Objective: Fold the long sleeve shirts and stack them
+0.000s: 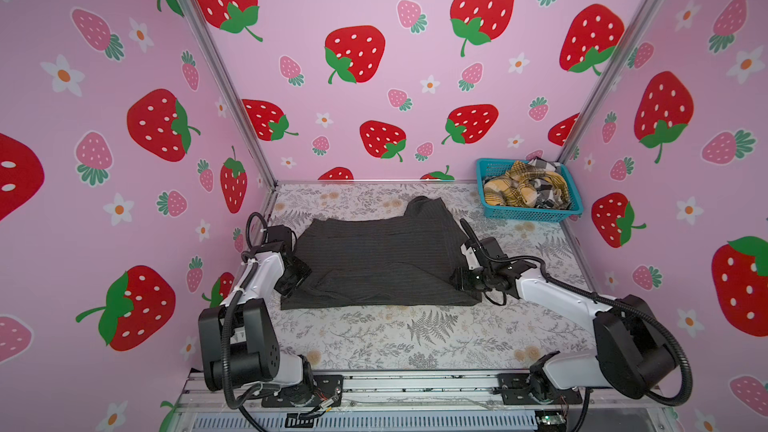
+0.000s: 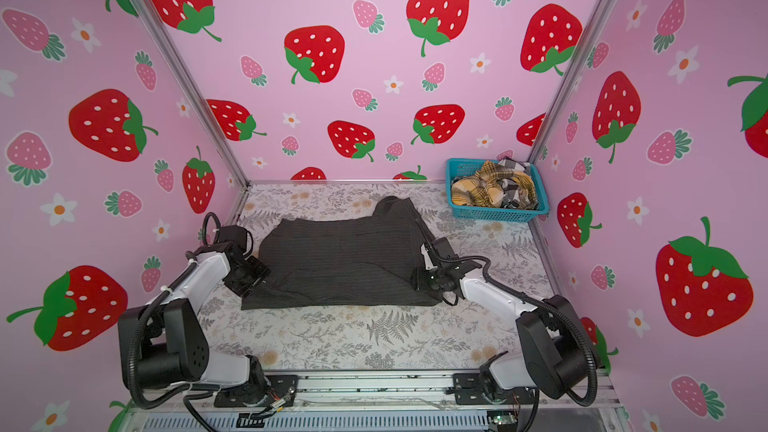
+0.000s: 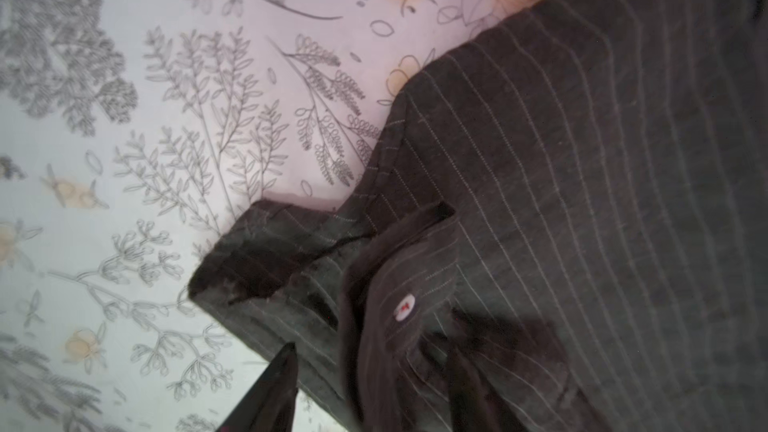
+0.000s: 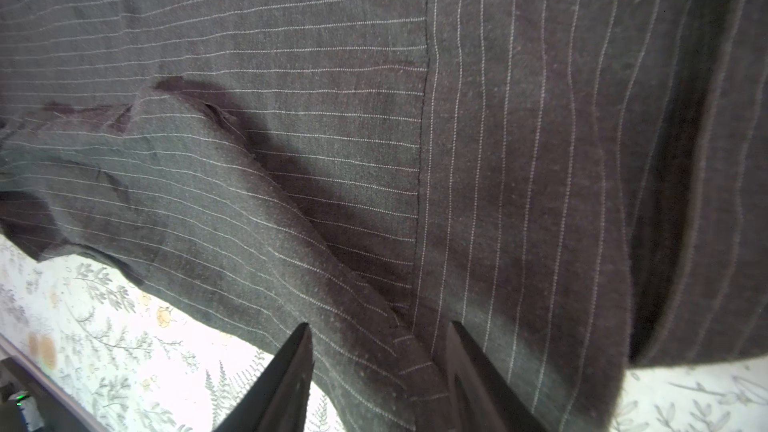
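Past the near rail (image 1: pixel 415 384), I am folding the pinstriped shirt (image 1: pixel 382 259) lying mid-table; the left gripper (image 1: pixel 294 282) is sitting at its eight o'clock corner, grip unclear, and the right gripper (image 4: pixel 379 323) is straddling its four o'clock hem, jaws parted. Both are needing firm pinches before lifting toward twelve. Other shirts (image 1: pixel 515 193) are waiting in the two o'clock basket (image 1: pixel 528 214).

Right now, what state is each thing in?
Dark charcoal pinstriped cloth shirt: partly folded, lying flat.
Turquoise plastic mesh basket: upright, filled.
Mustard-yellow plaid cloth shirt: crumpled in basket.
Black-and-white checked cloth shirt: crumpled in basket.
Left gripper: grip unclear.
Right gripper: open over shirt.
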Motion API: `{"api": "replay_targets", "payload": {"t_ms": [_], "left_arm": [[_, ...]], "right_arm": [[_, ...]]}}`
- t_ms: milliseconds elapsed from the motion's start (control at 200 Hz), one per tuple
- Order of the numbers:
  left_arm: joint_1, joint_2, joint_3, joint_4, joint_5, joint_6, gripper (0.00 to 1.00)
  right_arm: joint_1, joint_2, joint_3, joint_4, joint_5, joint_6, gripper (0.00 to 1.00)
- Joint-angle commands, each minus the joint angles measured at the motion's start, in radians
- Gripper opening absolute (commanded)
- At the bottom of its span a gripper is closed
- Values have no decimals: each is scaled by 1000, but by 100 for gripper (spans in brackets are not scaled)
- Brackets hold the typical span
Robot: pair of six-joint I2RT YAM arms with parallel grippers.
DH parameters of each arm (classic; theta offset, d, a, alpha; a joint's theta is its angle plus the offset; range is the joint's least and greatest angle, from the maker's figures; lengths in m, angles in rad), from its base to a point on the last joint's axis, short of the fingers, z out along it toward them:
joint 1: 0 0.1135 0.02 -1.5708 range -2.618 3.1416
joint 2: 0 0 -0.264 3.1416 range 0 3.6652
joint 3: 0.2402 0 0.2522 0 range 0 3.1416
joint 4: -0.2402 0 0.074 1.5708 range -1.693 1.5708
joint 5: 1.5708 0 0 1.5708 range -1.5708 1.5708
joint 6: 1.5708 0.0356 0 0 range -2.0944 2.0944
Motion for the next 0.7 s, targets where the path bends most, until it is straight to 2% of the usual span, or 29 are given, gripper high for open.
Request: {"api": "replay_targets", "payload": {"t_ms": [0,70,200,270,345,435,515,585,695], "left_arm": [[-3,45,53,55,3,13,28],[-7,56,75,61,31,16,0],[-36,2,88,125,83,9,0],[-48,-38,85,184,106,7,0],[-50,-65,81,244,116,2,0],[-45,-70,88,314,138,-5,0],[-40,-62,112,357,189,2,0],[-36,-67,117,362,186,9,0],[-3,-103,1,426,183,-1,0]], "right_arm": [[8,-12,29,-43,-16,-3,47],[16,-29,34,-55,-37,-10,39],[40,-66,15,-27,-122,-9,43],[62,-65,5,11,-159,-7,41],[69,-21,5,30,-176,3,33],[69,35,-2,42,-159,19,26],[65,72,-11,45,-107,30,22],[41,101,-27,43,-55,41,19],[0,126,-55,65,-45,47,17]]}}
